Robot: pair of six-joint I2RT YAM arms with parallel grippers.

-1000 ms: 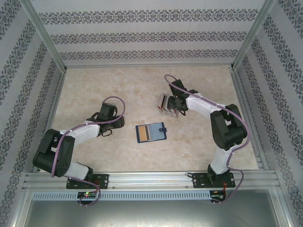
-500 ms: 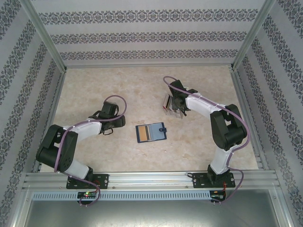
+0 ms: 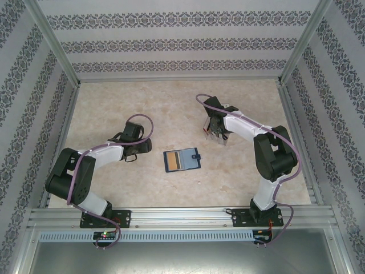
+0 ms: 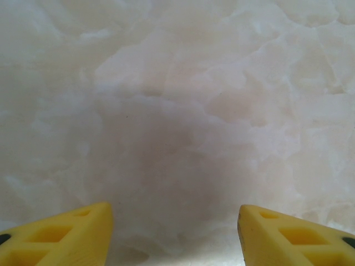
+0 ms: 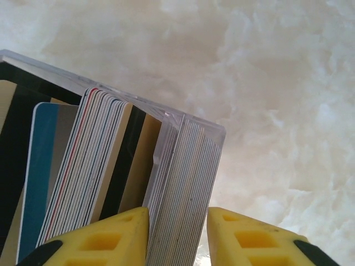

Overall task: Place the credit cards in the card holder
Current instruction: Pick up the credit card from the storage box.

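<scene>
- From the top camera I see the card holder (image 3: 182, 160) lying open and flat on the table (image 3: 114, 108), between the two arms and nearer to me than either gripper
- Its inside faces up, grey-blue, with the snap tab (image 3: 198, 157) sticking out on its right edge; an orange-yellow strip runs along its left part, and I cannot tell from here whether that is a card
- The left gripper (image 3: 131, 153) sits low over the table, left of the card holder and clear of it
- On my left wrist camera the left gripper (image 4: 175, 221) has its yellow fingers (image 4: 61, 235) spread wide apart – only bare marbled surface lies between them, so it is open and holding nothing
- The right gripper (image 3: 213, 132) is at the far side of the table, up and to the right of the card holder, well apart from it
- On the right wrist camera the credit cards (image 5: 183, 183) stand on edge, packed into the end compartment of a clear rack (image 5: 191, 121)
- More cards fill the next compartment – pale edges, one red edge, a blue card (image 5: 41, 166), dark and tan faces
- The right gripper (image 5: 177, 221) straddles the end bundle, one yellow finger (image 5: 105, 238) on each side; I cannot tell whether the jaws actually pinch the cards or merely flank them
</scene>
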